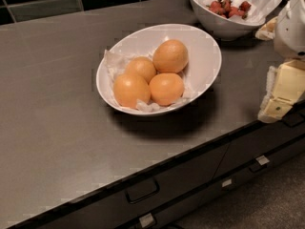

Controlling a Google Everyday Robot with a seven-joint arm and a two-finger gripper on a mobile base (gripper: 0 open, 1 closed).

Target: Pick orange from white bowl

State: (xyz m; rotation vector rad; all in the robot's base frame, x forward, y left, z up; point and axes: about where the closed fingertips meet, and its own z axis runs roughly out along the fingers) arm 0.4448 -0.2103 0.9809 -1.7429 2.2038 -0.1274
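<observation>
The white bowl (209, 56) is sitting near the middle of the dark table (57, 104), lined with crumpled white paper (112, 61) and holding four oranges. The orange (170, 56) is lying toward the bowl's far right side, riding a little higher than the three paler oranges (131, 89), two of them touching it in front and to the left. The gripper (281, 92) is hanging at the right edge of the view, over the table's front edge and well apart from the bowl – its fingers are wide apart. Bare table is lying between gripper and bowl, and a wider stretch is opening to the left. Behind, a second bowl (205, 8) with red fruit pieces is standing just beside the white bowl's far rim – the tightest spot. Drawer fronts with a handle (142, 191) are running below the table's edge.
</observation>
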